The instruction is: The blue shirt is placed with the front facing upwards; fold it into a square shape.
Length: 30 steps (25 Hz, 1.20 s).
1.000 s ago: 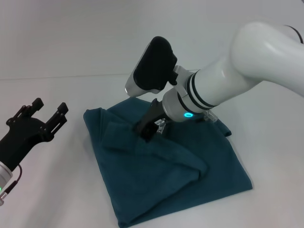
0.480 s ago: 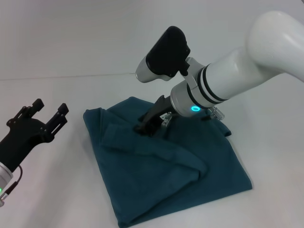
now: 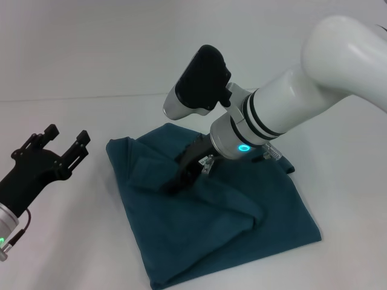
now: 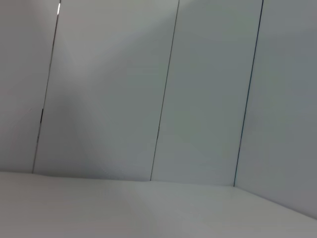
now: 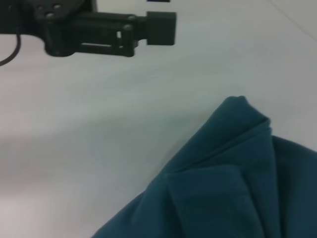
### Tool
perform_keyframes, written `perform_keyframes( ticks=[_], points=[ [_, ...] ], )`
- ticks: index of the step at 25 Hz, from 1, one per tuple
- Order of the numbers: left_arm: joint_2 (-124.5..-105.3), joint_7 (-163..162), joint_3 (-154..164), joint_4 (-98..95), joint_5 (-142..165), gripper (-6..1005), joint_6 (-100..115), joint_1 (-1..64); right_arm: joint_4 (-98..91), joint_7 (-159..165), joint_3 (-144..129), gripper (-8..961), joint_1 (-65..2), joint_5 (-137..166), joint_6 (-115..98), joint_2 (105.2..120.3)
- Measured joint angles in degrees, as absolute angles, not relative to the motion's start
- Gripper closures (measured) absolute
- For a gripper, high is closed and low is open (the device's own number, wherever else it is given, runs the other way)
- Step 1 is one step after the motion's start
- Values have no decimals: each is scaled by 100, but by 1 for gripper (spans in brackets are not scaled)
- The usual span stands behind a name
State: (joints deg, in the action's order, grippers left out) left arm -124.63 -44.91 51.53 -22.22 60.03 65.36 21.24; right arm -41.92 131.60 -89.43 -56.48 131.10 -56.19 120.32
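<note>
At the left edge of the head view the black two-fingered left gripper (image 3: pixel 63 146) hangs above the bare white tabletop (image 3: pixel 72 241), its fingers spread wide with nothing between them; it sits well clear of the cloth, which reads as an arm kept out of the way while the other one works. Just to its right lies the blue shirt (image 3: pixel 205 223), a dark teal-blue cotton garment already gathered into a rough, thick, several-layered rectangle flat on the table, no print showing on the faces that can be seen. Its far-left corner (image 5: pixel 242 106) is a stacked fold, seen close in the right wrist view with the idle gripper beyond it. A raised ridge of cloth runs across the upper layer, so the bundle is not yet a neat square. Over the middle of the shirt, the white right arm (image 3: pixel 314 90) reaches down and leftward, and its dark right gripper (image 3: pixel 181 175) hovers over the top layer beside that ridge, likely to pinch or smooth it. Whether those fingers are parted or closed on fabric I cannot tell.
</note>
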Motion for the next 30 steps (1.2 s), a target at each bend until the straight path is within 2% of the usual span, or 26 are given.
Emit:
perform_keyframes(
  ticks=[6,17,22,27,30],
  points=[
    [-12463,-4491,5150,-2213,6003,274,6532,2144,-4230,13162,-9177,135,-5653,13106,-5711,12044],
    [-12463,-4491,5163,-2206,6025,275,6549,2170,-4206,13356,-9436,139,-5698,13312,-5463,12050],
    [-12463,-4491,5170,-2205,6032,275,6550,2174,-4201,13456,-9565,176,-5728,13487,-5433,12071],
    [-12463,-4491,5173,-2206,6045,276,6552,2188,-4229,13508,-9670,305,-5750,13491,-5444,12075],
    [-12463,-4491,5177,-2192,6047,276,6552,2195,-4231,13574,-9868,300,-5764,13498,-5439,12075]
  ],
)
